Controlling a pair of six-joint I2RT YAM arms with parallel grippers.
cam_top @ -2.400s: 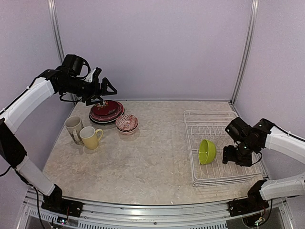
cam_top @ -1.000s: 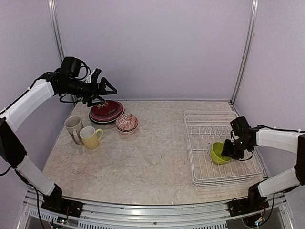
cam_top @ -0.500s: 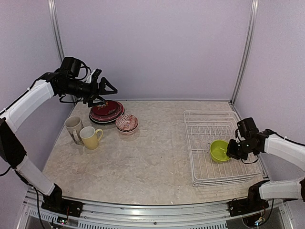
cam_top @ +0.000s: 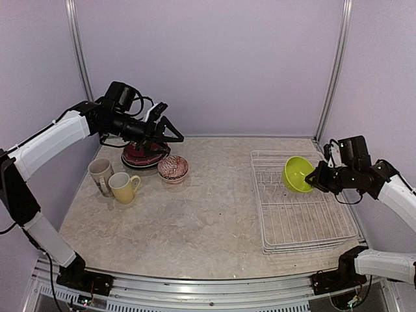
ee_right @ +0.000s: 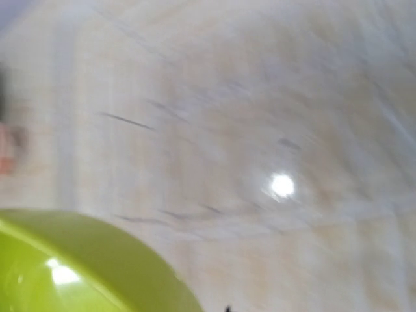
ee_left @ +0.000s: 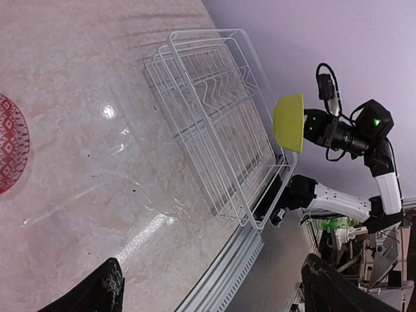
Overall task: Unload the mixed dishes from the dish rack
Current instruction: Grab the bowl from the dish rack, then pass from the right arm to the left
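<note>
Above the dish rack, in the top external view, the lime-green bowl hangs clear of the wires, tipped on its side with its opening toward the camera. The right jaws, at the end of the right arm, are closed on its right rim. No other dish shows in the rack. At the left rear of the bench, the left arm holds the left jaws spread wide over the stack of dark red plates. The red-patterned bowl sits just beside that stack, with the cream mug and yellow mug nearer the front. In the left wrist view, both fingertips stand well apart at the bottom edge with nothing between them; the rack and the held bowl appear across the bench. The right wrist view is blurred: only the bowl's green wall fills the lower left corner, over pale bench surface.
</note>
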